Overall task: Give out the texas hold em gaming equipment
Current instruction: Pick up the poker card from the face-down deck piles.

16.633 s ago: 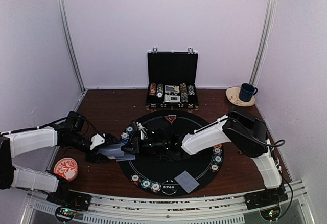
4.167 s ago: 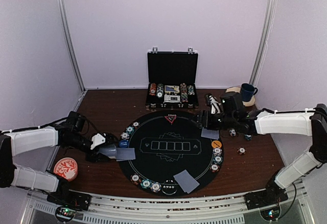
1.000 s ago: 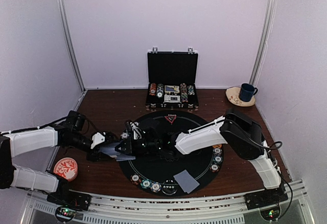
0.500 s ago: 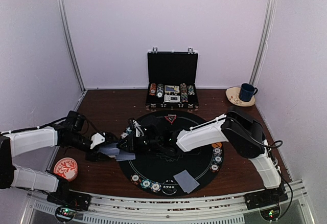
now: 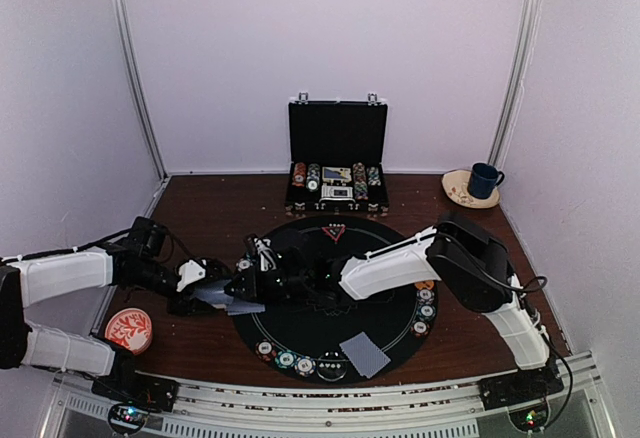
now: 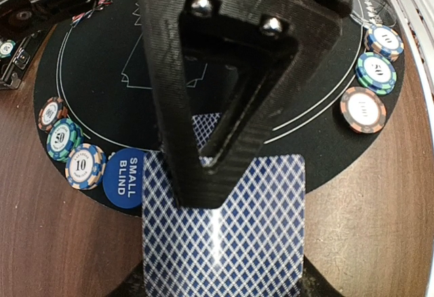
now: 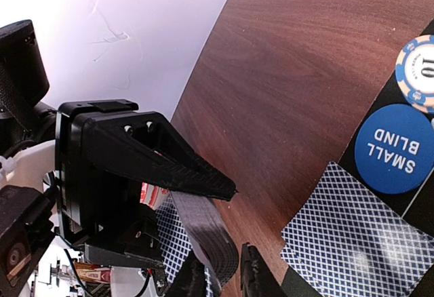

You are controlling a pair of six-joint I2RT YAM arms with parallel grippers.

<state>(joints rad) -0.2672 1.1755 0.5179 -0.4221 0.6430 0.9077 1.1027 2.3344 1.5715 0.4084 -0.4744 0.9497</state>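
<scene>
Blue diamond-lattice-backed card stack [image 6: 224,243] between left fingers [image 6: 163,73]; right fingers [image 7: 252,276] narrow beside a curled card [image 7: 203,232], grip unclear.

Lab test booth: plain white walls [image 5: 330,48], aluminium frame posts [image 5: 135,78], wooden table [image 5: 215,208].

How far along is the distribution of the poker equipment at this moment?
Done: chips sit in three groups on the black mat, a card lies beside the small blind button, and a second card lies at the near edge. In hand: the left gripper clamps the deck, and the right gripper is at the top card, seemingly to draw it. Left: dealing out the deck.
</scene>
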